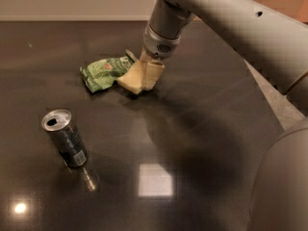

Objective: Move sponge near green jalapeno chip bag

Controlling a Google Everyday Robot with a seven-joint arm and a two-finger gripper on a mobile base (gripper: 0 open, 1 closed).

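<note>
Camera view is showing us the gripper [147, 81] releasing the sponge [129, 79], which we are finding tilted low on the table [207, 134] just beside the bag [103, 72], a release we are judging to be serving controlled placement close to that bag.

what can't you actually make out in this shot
- Gripper, camera view, low on the table right of the green jalapeno chip bag: its tan tip blends into the sponge, so whether it has a grip on the sponge is unclear.
- Sponge: right end hidden behind the gripper.
- Chip bag: right edge covered by the sponge; lettering blurred.
- Can: label too small to read.
- Arm: cut off by the top and right edges.
</note>
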